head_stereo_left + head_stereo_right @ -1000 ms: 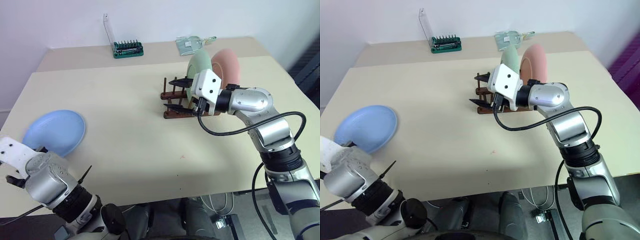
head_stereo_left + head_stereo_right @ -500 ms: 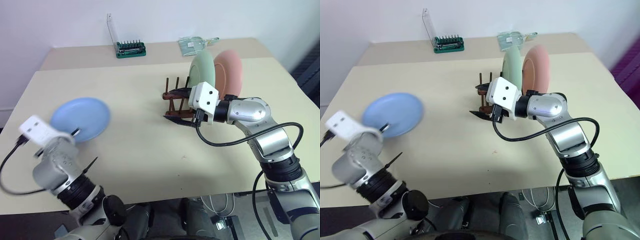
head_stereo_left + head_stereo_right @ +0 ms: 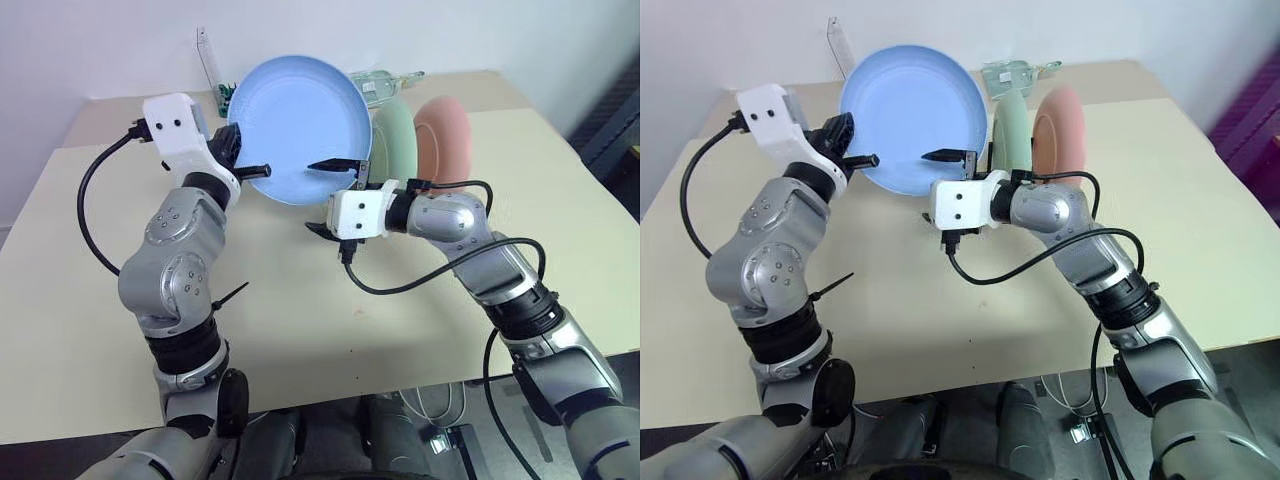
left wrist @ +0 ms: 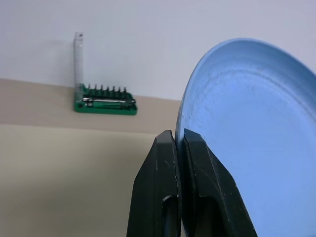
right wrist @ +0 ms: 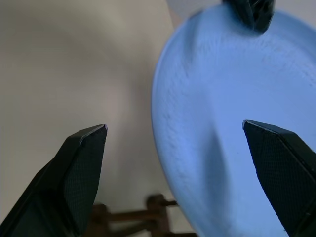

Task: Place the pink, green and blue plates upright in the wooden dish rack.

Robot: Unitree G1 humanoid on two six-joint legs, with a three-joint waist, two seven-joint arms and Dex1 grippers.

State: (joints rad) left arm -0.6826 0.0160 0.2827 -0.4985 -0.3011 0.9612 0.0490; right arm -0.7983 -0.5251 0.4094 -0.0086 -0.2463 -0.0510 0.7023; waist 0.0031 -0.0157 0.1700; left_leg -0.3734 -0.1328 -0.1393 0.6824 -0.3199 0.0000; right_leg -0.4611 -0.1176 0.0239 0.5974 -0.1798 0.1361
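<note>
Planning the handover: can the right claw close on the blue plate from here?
Probably yes: the right claw is open with the blue plate rim between its fingers, held up by the left claw.

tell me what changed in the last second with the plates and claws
The left claw shut on the blue plate, lifted it off the table and carried it up to the open right claw. The green plate and pink plate stayed upright in the rack.
</note>
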